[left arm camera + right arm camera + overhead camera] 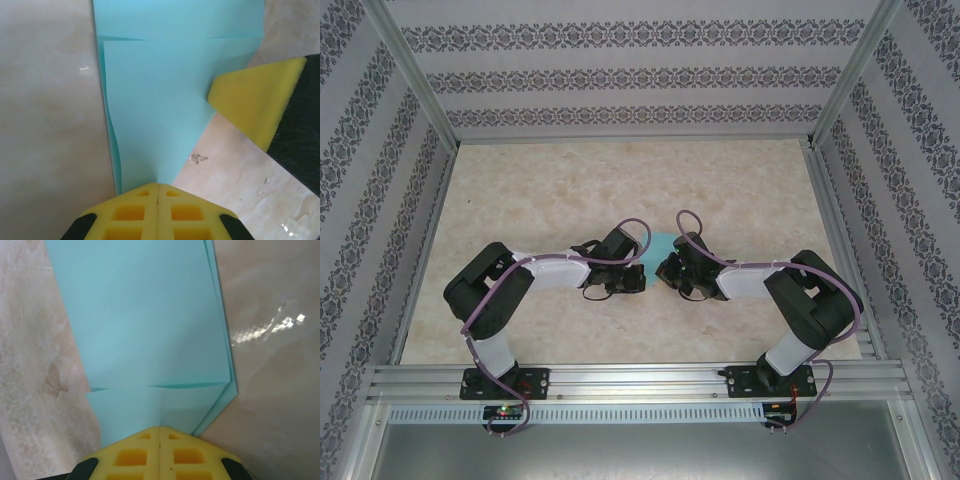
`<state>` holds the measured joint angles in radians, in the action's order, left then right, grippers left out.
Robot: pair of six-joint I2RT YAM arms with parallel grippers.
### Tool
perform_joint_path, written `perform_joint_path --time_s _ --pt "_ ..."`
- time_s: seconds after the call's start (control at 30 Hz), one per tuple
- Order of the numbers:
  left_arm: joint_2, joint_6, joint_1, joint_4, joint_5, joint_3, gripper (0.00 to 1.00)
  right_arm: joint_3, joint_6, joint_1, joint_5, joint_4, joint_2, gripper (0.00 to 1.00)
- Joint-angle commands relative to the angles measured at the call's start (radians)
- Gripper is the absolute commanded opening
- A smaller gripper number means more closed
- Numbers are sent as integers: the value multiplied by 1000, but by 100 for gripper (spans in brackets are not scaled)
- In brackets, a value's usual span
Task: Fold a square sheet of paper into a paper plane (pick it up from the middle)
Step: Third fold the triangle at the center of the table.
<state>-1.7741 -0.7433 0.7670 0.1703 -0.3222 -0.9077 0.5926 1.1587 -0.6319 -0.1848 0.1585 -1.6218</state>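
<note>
From above: left gripper (632, 272) and right gripper (668, 268) close together, facing each other at mid-worktop (570, 180). Between them a sliver of teal paper (660, 243), flat on the surface and mostly hidden under the wrists. Too small here to tell how the fingers stand.

Left wrist: left gripper (158, 187) with fingers pressed together, seam shut, tips at the narrow near end of the paper (165, 100). Seems to bear down on it; cannot tell whether a layer is pinched. Tapers toward the gripper and widens away. Carries a cross crease near the far end and a second layer peeking out along the left edge, slightly lifted. At right, one yellow finger (255, 105) of the right gripper, touching the paper's edge.

Right wrist: right gripper (160, 430) likewise pressed together, tips over the near edge of the paper (150, 315). Shows stacked layers: a broad upper flap ending in a straight fold line just ahead of the tips, another layer showing beneath along the right edge and near corner. Lies flat on the worktop.

Progress, as a judgement: past the pick-up, several folds in, no longer a plain square. Not yet a dart, with no centre ridge or wings to be seen. Probably midway, pressing a fold flat, with the centre fold and wings left to do.
</note>
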Motion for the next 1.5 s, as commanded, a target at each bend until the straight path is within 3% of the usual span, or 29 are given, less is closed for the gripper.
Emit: perform_joint_path --time_s 0.0,0.77,1.17,1.47 --pt "-13 -5 6 -15 42 5 6 -28 4 17 37 -53 -24 0" --pt "22 54 6 100 83 40 4 1 -27 30 68 -170 -67 0" --pt "6 179 6 237 25 31 3 30 -27 30 93 -248 -104 0" --pt "30 215 6 251 -19 53 4 38 -27 30 95 -257 -113 0"
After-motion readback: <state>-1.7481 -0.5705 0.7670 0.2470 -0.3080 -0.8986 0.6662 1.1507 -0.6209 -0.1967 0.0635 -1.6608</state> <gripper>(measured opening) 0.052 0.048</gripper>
